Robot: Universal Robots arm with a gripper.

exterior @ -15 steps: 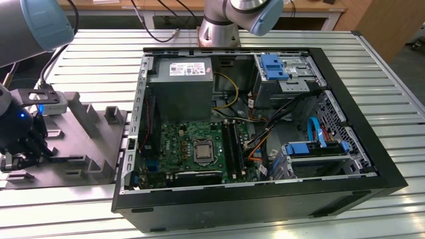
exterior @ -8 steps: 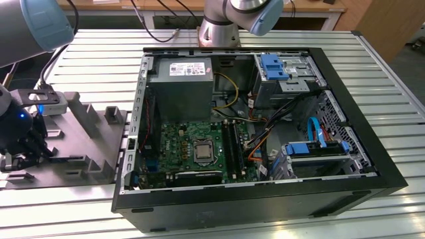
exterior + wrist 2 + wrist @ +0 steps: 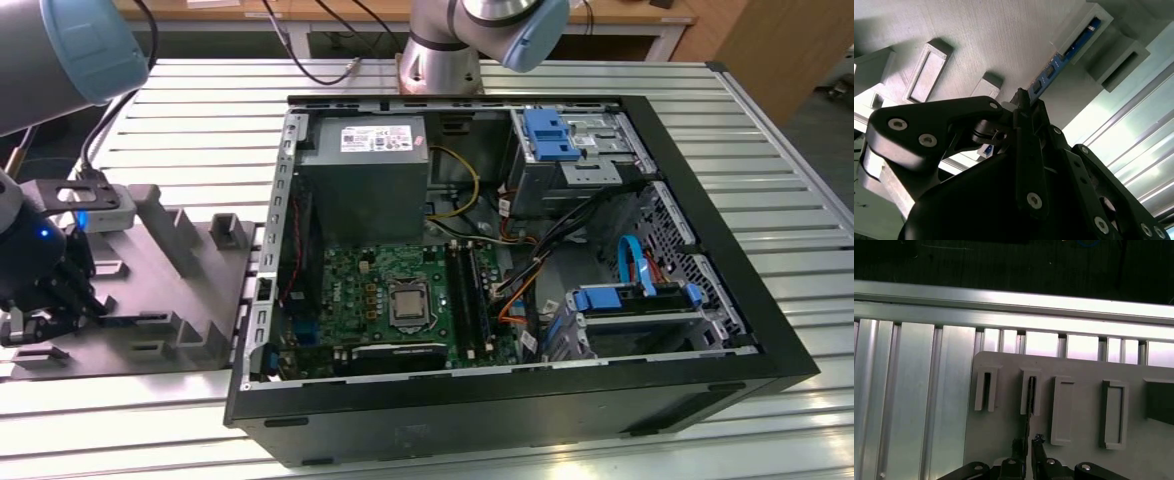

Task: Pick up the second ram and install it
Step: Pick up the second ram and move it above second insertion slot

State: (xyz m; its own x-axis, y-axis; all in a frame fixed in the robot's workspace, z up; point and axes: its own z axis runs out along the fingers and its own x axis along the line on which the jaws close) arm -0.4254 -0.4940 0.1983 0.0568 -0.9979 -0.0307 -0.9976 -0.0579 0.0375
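Second ram stands slotted in grey holder, gripper clamped around it.

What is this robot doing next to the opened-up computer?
In the second wrist view, the robot arm's gripper is closed on a blue RAM stick. The stick's far end sits in a slot of the grey holder beside the open computer case, so it has not yet been lifted out or fitted to the motherboard.

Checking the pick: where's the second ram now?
In both wrist views the second ram sits in a slot of the grey holder, the claw shut on it; the holder lies at the exterior view's left.
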